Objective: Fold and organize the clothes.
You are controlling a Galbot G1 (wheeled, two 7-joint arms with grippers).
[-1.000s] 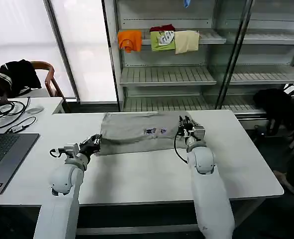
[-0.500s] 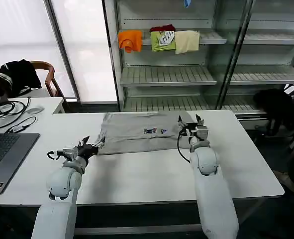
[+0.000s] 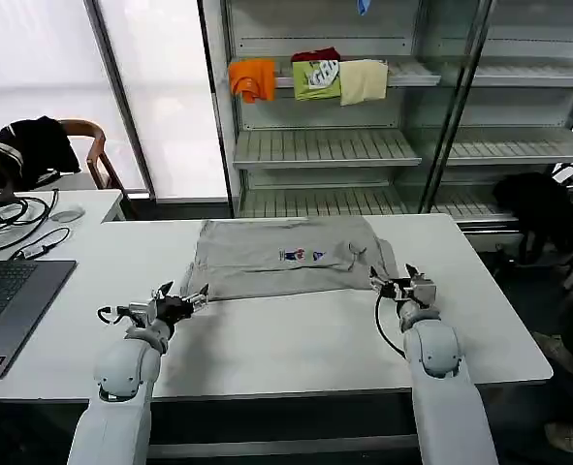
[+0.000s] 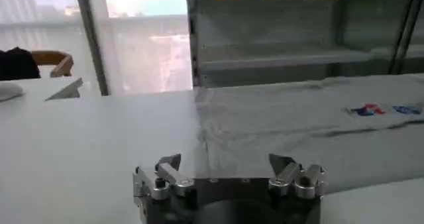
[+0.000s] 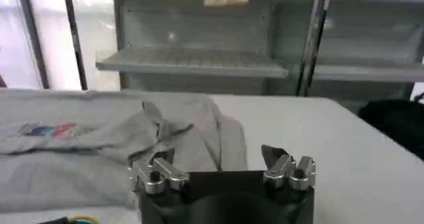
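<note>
your head view has the shirt (image 3: 286, 257) folded flat on the tabletop (image 3: 296, 339), both hands just off its near corners. left hand (image 3: 175, 302) and right hand (image 3: 399, 284) are spread, holding nothing. the right wrist view adds a bunched sleeve (image 5: 199, 129) ahead.

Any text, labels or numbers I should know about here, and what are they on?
Grey shirt on the table: small red and blue chest print, too small to read.
Green folded garment on the top shelf: white print with dark marks, too blurred to read.
Nothing else carries legible text.
</note>
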